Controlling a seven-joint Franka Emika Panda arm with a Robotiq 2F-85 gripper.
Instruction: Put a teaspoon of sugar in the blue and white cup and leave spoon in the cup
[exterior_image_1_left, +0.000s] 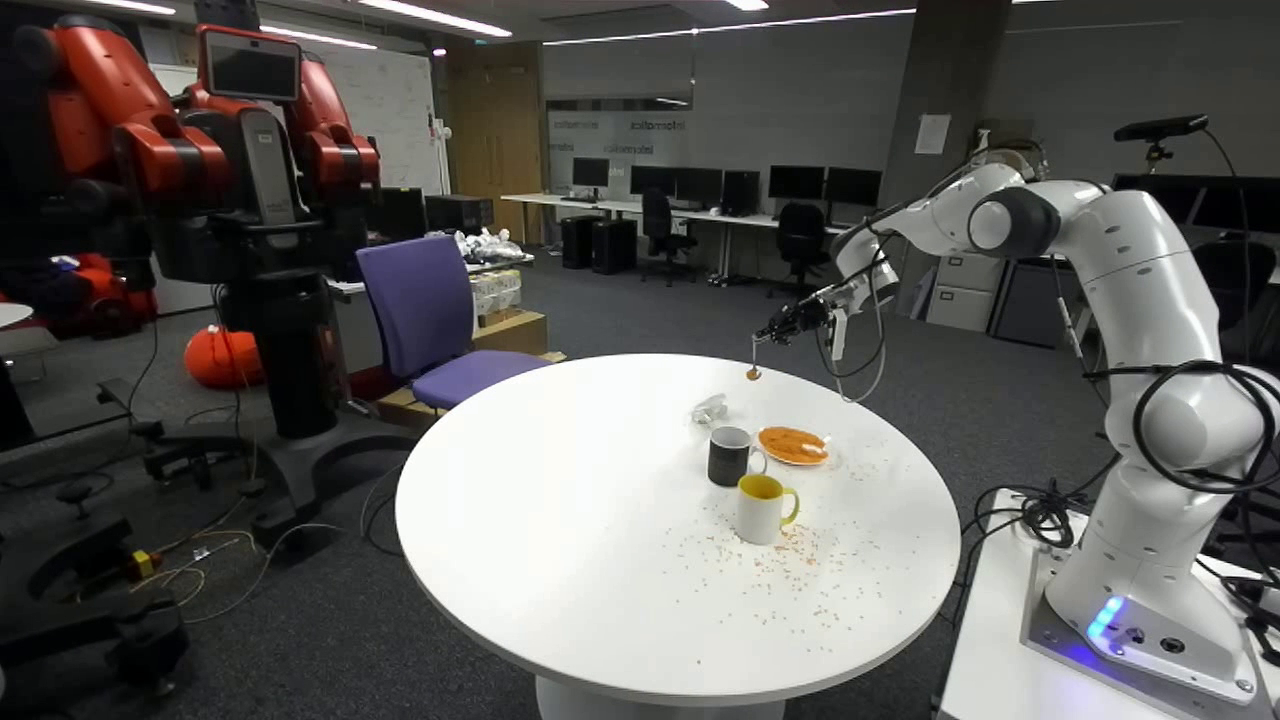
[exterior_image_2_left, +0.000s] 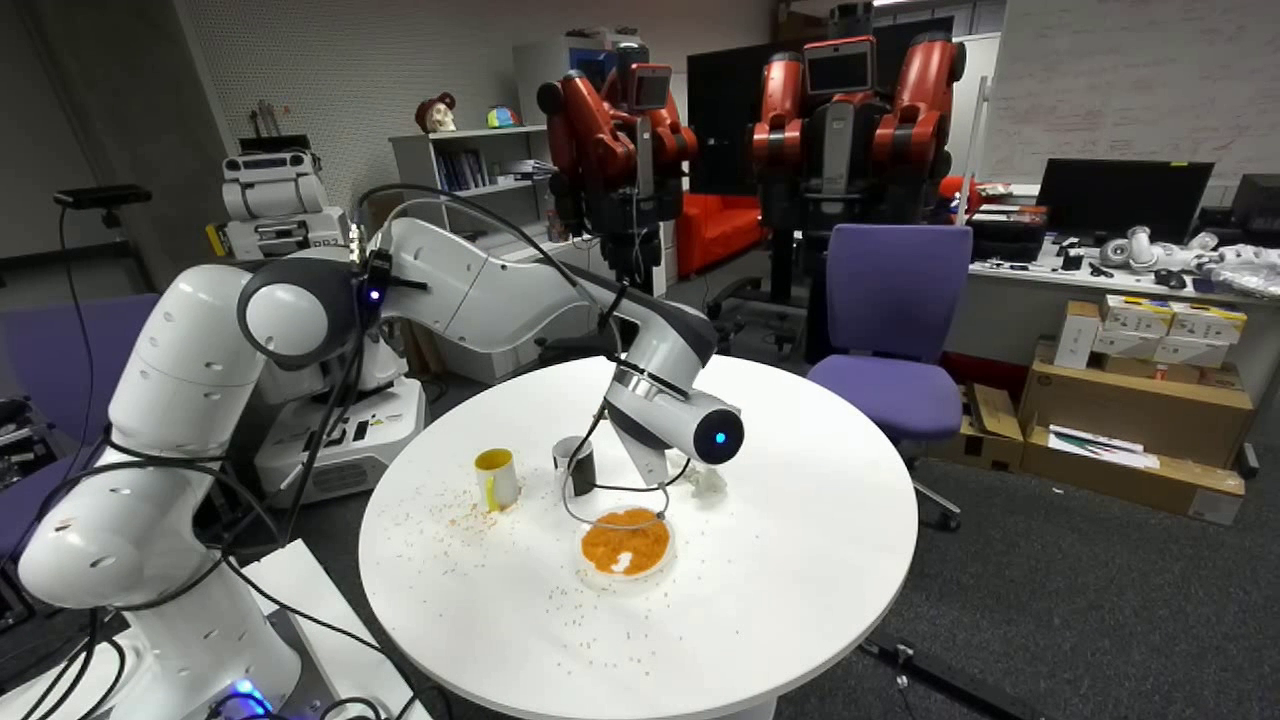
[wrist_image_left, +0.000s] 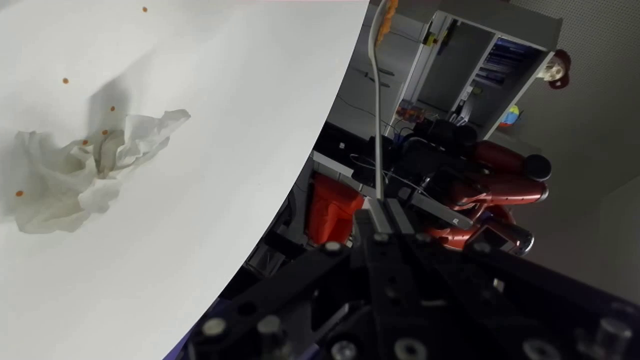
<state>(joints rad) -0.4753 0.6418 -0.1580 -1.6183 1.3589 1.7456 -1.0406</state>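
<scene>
My gripper (wrist_image_left: 387, 200) is shut on the end of the light, thin spoon (wrist_image_left: 378, 125), whose bowl carries orange grains (wrist_image_left: 387, 22). In an exterior view the gripper (exterior_image_1_left: 764, 336) is above the table's far edge, with the spoon (exterior_image_1_left: 754, 355) hanging down from it. Seen from elsewhere, the arm's wrist hides gripper and spoon. A white plate (exterior_image_2_left: 600, 572) bears a spread of orange grains (exterior_image_1_left: 790, 441); no white sugar shows. The blue and white cup is the dark mug beside the plate.
The dark mug (exterior_image_1_left: 728, 460) and a white mug with yellow inside (exterior_image_1_left: 757, 518) stand close together beside the plate. Crumpled tissue (wrist_image_left: 95, 170) lies on the white table (exterior_image_1_left: 560, 500) near the gripper. Loose grains are scattered round the mugs. A purple chair (exterior_image_2_left: 885, 330) adjoins the table.
</scene>
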